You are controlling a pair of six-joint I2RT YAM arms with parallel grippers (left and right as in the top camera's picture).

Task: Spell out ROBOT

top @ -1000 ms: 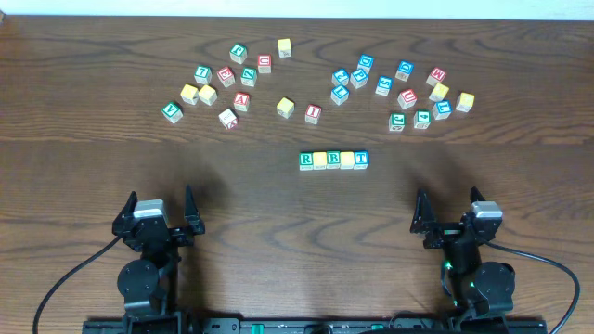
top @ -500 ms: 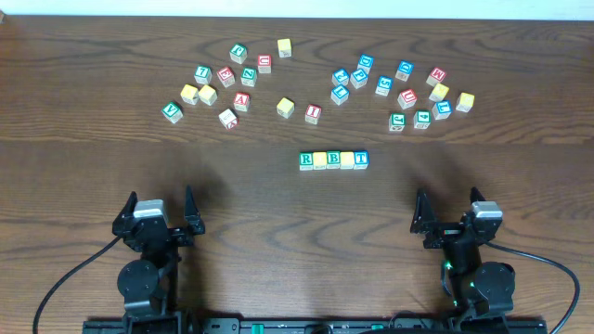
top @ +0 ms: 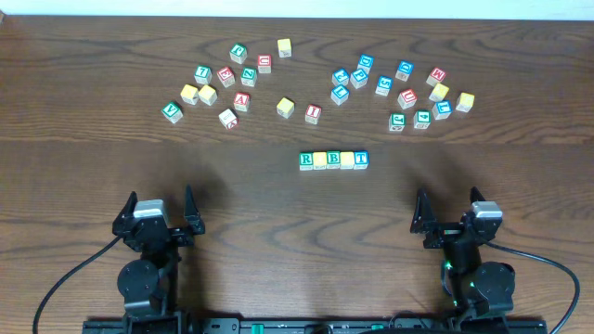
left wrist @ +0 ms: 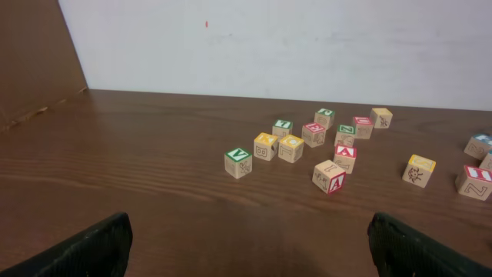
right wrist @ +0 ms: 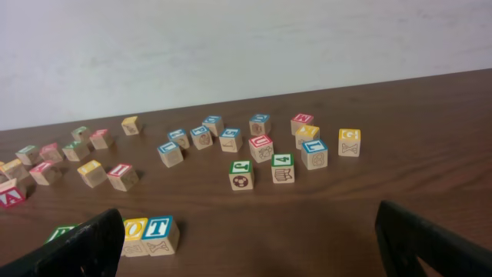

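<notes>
Surface: dark wood-grain table [top: 278, 213] stretching ahead of me to a plain white wall [left wrist: 307, 38].
Left gripper [top: 160, 202]: parked raised at my near edge, fingers [left wrist: 84, 250] spread wide, nothing between them.
Right gripper [top: 449, 206]: parked the same way on my other side, fingers [right wrist: 430, 246] spread wide, empty.
Word row [top: 333, 160]: five cubes touching side by side, ahead of me and between my two grippers, somewhat nearer the right one.
Order, from my left: green R cube [top: 306, 160], first yellow cube [top: 319, 160], green B cube [top: 333, 160], second yellow cube [top: 347, 160], blue T cube [top: 361, 160].
Letter check: from my right wrist the second yellow cube shows an O on its top face, hard against the T. The first yellow cube is hidden behind my own finger there, and from above its letter is too small to read.
Left pile [top: 207, 94]: loose cubes scattered beyond the row, ahead of my left gripper and well apart from it.
Right pile [top: 406, 97]: more loose cubes beyond the row, ahead of my right gripper.
Step in hand: I judge the placing done, the row reading as ROBOT and both arms well clear of it.
Next move: probably none beyond holding off. If the hidden yellow face proves wrong, I would need a light pinch from above on that one cube without nudging its neighbours.
</notes>
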